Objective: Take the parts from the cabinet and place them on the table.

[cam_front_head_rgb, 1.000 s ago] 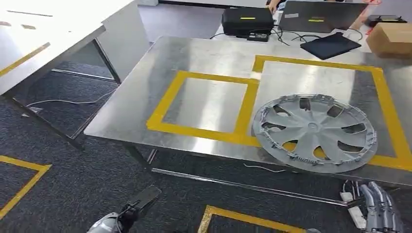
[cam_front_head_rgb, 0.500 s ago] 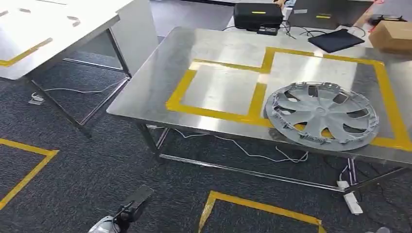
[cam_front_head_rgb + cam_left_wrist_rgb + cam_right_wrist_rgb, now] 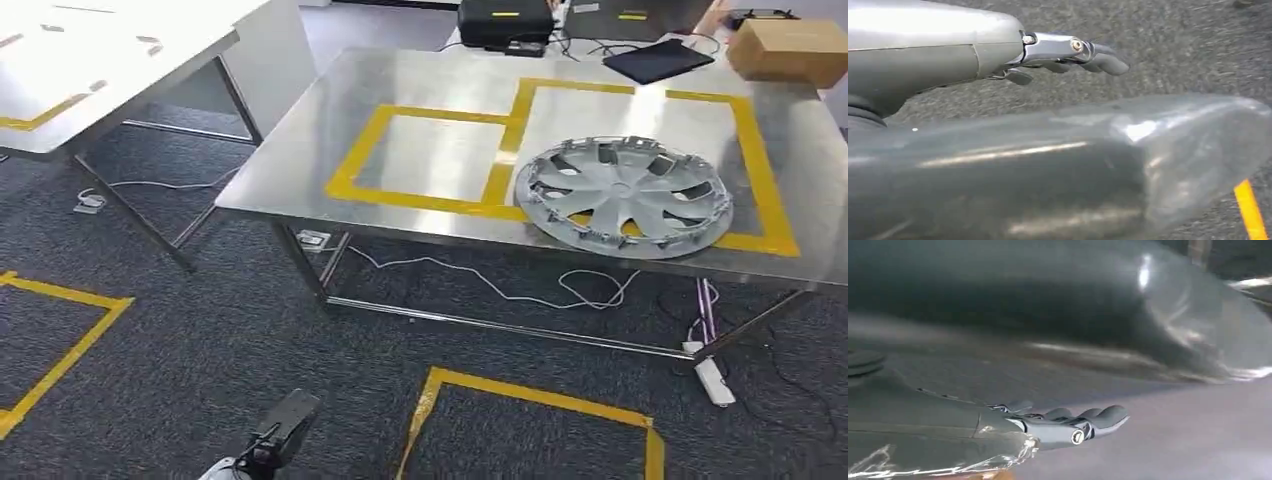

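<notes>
Since a second ago my whole view has pulled back from the steel table (image 3: 300,160), so more carpet lies between me and its near edge; that is my camera shifting, not the things on it. My right hand, which showed at the lower right corner of the head view then, is gone from that corner now.

Largest first: the steel table stands ahead of me, marked with two yellow tape rectangles (image 3: 355,165) that share a side. A white table (image 3: 120,70) stands to its left, apart from it. On the dark carpet, yellow floor tape (image 3: 530,397) marks a box just in front of me.

The grey wheel cover (image 3: 623,195) lies flat on the steel table near its front edge, mostly inside the right rectangle, with its left rim over the shared tape line and its near rim over the front line.

At the far edge of the table sit a black case (image 3: 505,20), a cardboard box (image 3: 790,48) and a flat dark tablet (image 3: 658,60). White cables (image 3: 490,285) trail on the floor under the table.

My left hand (image 3: 1073,52) hangs over the carpet, fingers stretched out and apart, holding nothing. My right hand (image 3: 1068,422) hangs likewise, fingers extended and empty.
</notes>
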Controlling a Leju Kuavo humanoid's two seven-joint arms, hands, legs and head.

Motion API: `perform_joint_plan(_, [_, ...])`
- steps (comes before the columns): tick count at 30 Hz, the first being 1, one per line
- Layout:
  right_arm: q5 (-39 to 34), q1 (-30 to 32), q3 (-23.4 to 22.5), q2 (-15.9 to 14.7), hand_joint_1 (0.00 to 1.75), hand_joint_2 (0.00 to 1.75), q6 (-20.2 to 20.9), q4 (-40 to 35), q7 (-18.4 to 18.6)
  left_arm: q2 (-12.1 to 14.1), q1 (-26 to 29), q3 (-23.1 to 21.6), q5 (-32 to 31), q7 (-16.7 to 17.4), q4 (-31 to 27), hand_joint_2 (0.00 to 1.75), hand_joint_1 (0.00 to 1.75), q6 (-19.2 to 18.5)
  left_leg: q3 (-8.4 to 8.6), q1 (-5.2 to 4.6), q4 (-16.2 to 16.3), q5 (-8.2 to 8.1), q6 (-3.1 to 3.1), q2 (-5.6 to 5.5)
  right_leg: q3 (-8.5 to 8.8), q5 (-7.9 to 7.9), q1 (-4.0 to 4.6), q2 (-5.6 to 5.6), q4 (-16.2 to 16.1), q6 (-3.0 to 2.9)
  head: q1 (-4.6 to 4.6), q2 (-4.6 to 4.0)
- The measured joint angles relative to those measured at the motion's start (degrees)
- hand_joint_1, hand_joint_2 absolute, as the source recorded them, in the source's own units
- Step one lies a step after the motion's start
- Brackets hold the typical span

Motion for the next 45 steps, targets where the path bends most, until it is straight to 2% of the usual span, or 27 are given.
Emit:
perform_joint_plan(2, [-5.3,-1.7,-1.0,0.1,0.0,0.0,0.4,4.8,0.1,-0.2,0.1,0.2,0.5,-0.3,0.0,0.0,0.0,0.4,4.56,-0.01,-4.5,4.34,0.29,0.0,-2.29,1.24,0.02,0.07,0.6,0.33,-0.04,0.0])
perform_joint_plan(3, [-7.6,-2.5,-1.3,0.1,0.0,0.0,0.9,6.9,0.0,-0.2,0.1,0.3,0.6,-0.4,-0.1,0.0,0.0,0.7,8.71,-0.02,-9.9,5.12,0.54,0.0,-3.22,1.75,0.02,0.09,0.9,0.6,-0.09,0.0])
perform_joint_plan(5, [-12.2,-4.1,-2.1,0.1,0.0,0.0,2.0,11.6,-0.3,-0.4,0.0,0.6,1.0,-0.7,-0.5,0.0,0.0,1.1,15.33,-0.2,-19.3,2.95,0.97,-0.05,-4.29,2.35,0.33,0.02,1.8,1.19,-0.44,0.0])
perform_joint_plan(9, [-19.3,-7.8,-3.0,0.1,0.0,0.0,4.6,20.7,0.0,-0.8,0.4,0.9,1.7,-0.9,-0.5,0.0,0.0,1.7,13.68,-0.27,-20.0,3.97,2.72,0.16,-5.25,4.43,0.02,0.03,1.5,2.27,-0.39,-0.02])
perform_joint_plan(11, [-21.7,-9.1,-3.7,0.1,0.0,0.0,7.8,25.1,1.0,-0.9,0.3,1.0,2.0,-0.9,-0.5,0.0,0.0,2.0,12.21,-0.25,-19.9,5.31,3.6,0.3,-7.13,-1.81,-0.21,0.17,5.5,3.04,-0.2,0.0])
perform_joint_plan(13, [-22.4,-11.2,-4.8,0.1,0.0,0.0,11.0,28.8,1.5,-1.0,0.3,1.0,2.3,-1.0,-0.5,0.0,0.0,2.3,10.44,-0.26,-19.9,6.74,3.66,0.3,-9.34,-7.82,-0.27,0.16,14.5,3.48,0.02,0.0])
perform_joint_plan(14, [-22.4,-12.3,-5.4,0.1,0.0,0.0,12.4,31.3,1.5,-1.1,0.3,1.0,2.7,-1.1,-0.5,0.0,0.0,2.5,9.31,-0.26,-19.8,7.59,3.6,0.34,-10.05,-9.01,-0.27,0.16,18.8,3.64,-0.02,0.0])
perform_joint_plan(15, [-22.6,-13.1,-5.7,0.1,0.0,0.0,13.4,33.1,1.5,-1.1,0.3,1.0,2.9,-1.3,-0.5,0.0,0.0,2.6,8.33,-0.25,-19.8,8.34,3.51,0.37,-9.53,-8.01,-0.33,0.16,20.0,3.72,0.04,0.0])
perform_joint_plan(17, [-22.7,-14.6,-6.5,0.1,0.0,0.0,14.8,36.4,1.2,-1.2,0.3,1.0,3.3,-1.6,-0.5,0.0,0.0,2.8,6.45,-0.19,-19.8,9.73,3.15,0.36,-5.18,-3.1,-0.57,0.15,16.0,3.8,-0.09,0.0])
perform_joint_plan(18, [-22.4,-15.5,-7.0,0.1,0.0,0.0,15.8,38.3,1.3,-1.2,0.3,1.1,3.6,-1.6,-0.5,0.0,0.0,3.1,5.56,-0.12,-19.7,10.38,2.81,0.28,-1.11,-1.5,-0.74,0.15,10.6,3.91,-0.04,0.0])
perform_joint_plan(20, [-21.7,-17.5,-7.6,0.1,0.0,0.0,17.8,41.8,1.2,-1.3,0.3,1.1,4.1,-1.6,-0.5,0.0,0.0,3.5,4.7,-0.44,-19.3,11.22,1.95,-0.09,6.97,-4.63,-0.98,1.01,-0.5,4.17,0.2,0.0])
perform_joint_plan(21, [-21.3,-18.5,-8.0,0.2,0.0,0.0,18.5,43.6,1.0,-1.4,0.2,1.1,4.3,-1.5,-0.5,0.0,0.0,3.7,4.65,-0.6,-19.1,11.87,1.72,-0.08,6.9,-5.08,-0.81,1.3,-1.0,3.23,-0.09,0.02])
perform_joint_plan(24, [-19.7,-20.4,-9.6,0.2,0.0,0.0,21.5,48.8,0.2,-1.6,0.0,1.1,5.4,-1.3,-0.5,0.0,0.0,4.5,4.22,-0.19,-19.0,12.81,0.93,-0.45,5.27,-4.65,-0.71,0.27,-0.3,1.83,-0.33,0.0])
perform_joint_plan(26, [-19.1,-21.0,-10.1,0.2,0.0,0.0,22.5,50.8,0.2,-1.9,0.1,1.1,5.8,-1.2,-0.5,0.0,0.0,4.8,2.69,-0.1,-15.1,8.18,0.42,-0.29,4.73,-4.0,-0.62,-0.57,-0.3,0.76,-0.74,0.0])
perform_joint_plan(28, [-18.5,-21.1,-10.6,0.2,0.0,0.0,23.7,52.1,0.3,-1.9,0.1,1.0,5.9,-1.2,-0.5,0.0,0.0,5.0,-0.85,-0.1,-5.4,2.55,0.13,-0.28,3.91,-3.47,-0.31,-1.48,-0.2,0.23,-0.85,0.0])
perform_joint_plan(30, [-17.8,-21.1,-11.0,0.2,0.0,0.0,25.0,52.8,0.4,-2.0,0.3,1.0,6.5,-1.2,-0.5,0.0,0.0,5.3,-2.37,-0.11,0.1,0.94,0.23,-0.28,3.59,-3.1,-0.04,-2.38,0.0,0.15,-0.92,0.0])
perform_joint_plan(31, [-17.5,-21.1,-11.1,0.2,0.0,0.0,25.7,52.9,0.4,-2.0,0.4,1.0,6.8,-1.2,-0.5,0.0,0.0,5.5,-1.08,-0.13,-1.0,2.14,0.45,-0.26,3.41,-2.98,0.12,-2.89,0.1,0.14,-0.92,0.0])
perform_joint_plan(33, [-17.3,-20.8,-11.2,0.2,0.0,0.0,27.2,52.6,0.9,-2.0,0.4,1.0,7.6,-1.4,-0.5,0.0,0.0,6.0,4.49,-0.4,-9.7,6.68,1.3,0.35,3.46,-2.96,0.39,-3.97,0.2,0.21,-1.09,0.0])
perform_joint_plan(34, [-17.4,-20.4,-11.1,0.2,0.0,0.0,27.9,51.9,1.2,-2.0,0.4,1.0,8.0,-1.6,-0.5,0.0,0.0,6.2,7.25,-0.74,-14.3,8.29,1.95,1.76,3.57,-3.14,0.49,-4.53,0.3,0.29,-1.18,0.0])
perform_joint_plan(35, [-17.5,-19.9,-11.1,0.2,0.0,0.0,28.4,51.2,1.2,-2.0,0.4,0.9,8.5,-1.9,-0.5,0.0,0.0,6.4,8.86,-1.47,-16.5,7.58,2.51,4.23,3.07,-3.31,0.98,-5.12,0.4,0.52,-1.14,0.0])
perform_joint_plan(36, [-17.6,-19.4,-11.0,0.2,0.0,0.0,28.8,50.5,1.1,-2.0,0.5,0.9,8.9,-2.1,-0.5,0.0,0.0,6.5,8.82,-1.57,-17.1,7.61,2.68,4.36,3.03,-3.31,0.97,-5.62,0.4,0.65,-1.2,0.0])
perform_joint_plan(39, [-16.8,-18.7,-11.1,0.2,0.0,0.0,30.4,48.4,-0.4,-2.1,0.7,0.9,10.2,-2.4,-0.5,0.0,0.0,7.3,8.51,-1.11,-18.6,6.92,3.55,2.04,3.39,-3.51,1.29,-7.53,0.7,1.4,-1.31,0.0])
perform_joint_plan(40, [-16.3,-18.6,-11.1,0.2,0.0,0.0,30.7,47.8,-0.8,-2.2,0.8,0.8,10.5,-2.4,-0.5,0.0,0.0,7.5,8.63,-0.75,-18.9,7.19,3.65,1.49,2.69,-4.6,1.19,-5.79,1.5,1.74,-1.36,0.0])
perform_joint_plan(41, [-15.9,-18.7,-11.1,0.2,0.0,0.0,31.0,47.6,-1.2,-2.2,0.8,0.7,10.9,-2.4,-0.5,0.0,0.0,8.0,8.47,-0.57,-18.9,7.29,3.81,0.92,1.71,-6.28,1.09,-2.78,4.0,2.02,-0.89,0.0])
perform_joint_plan(42, [-15.3,-18.7,-11.2,0.2,0.0,0.0,31.3,47.5,-1.5,-2.4,0.7,0.6,11.3,-2.4,-0.5,0.0,0.0,8.2,8.3,-0.52,-18.9,7.47,4.07,0.25,-0.25,-8.62,0.74,-0.96,8.5,2.27,-0.63,0.0])
perform_joint_plan(44, [-14.3,-18.6,-11.6,0.2,0.0,0.0,31.8,47.5,-1.9,-2.6,0.7,0.5,11.9,-2.4,-0.5,0.0,0.0,8.9,7.97,-0.52,-18.8,7.72,4.2,-1.16,-4.92,-12.31,0.48,0.16,18.3,2.63,-0.61,0.0])
perform_joint_plan(45, [-13.6,-18.7,-11.9,0.2,0.0,0.0,32.0,47.5,-2.4,-2.6,0.8,0.5,12.5,-2.4,-0.5,0.0,0.0,9.3,7.9,-0.52,-18.8,7.85,4.15,-1.88,-6.15,-12.34,0.34,0.2,20.5,2.81,-0.63,0.0])
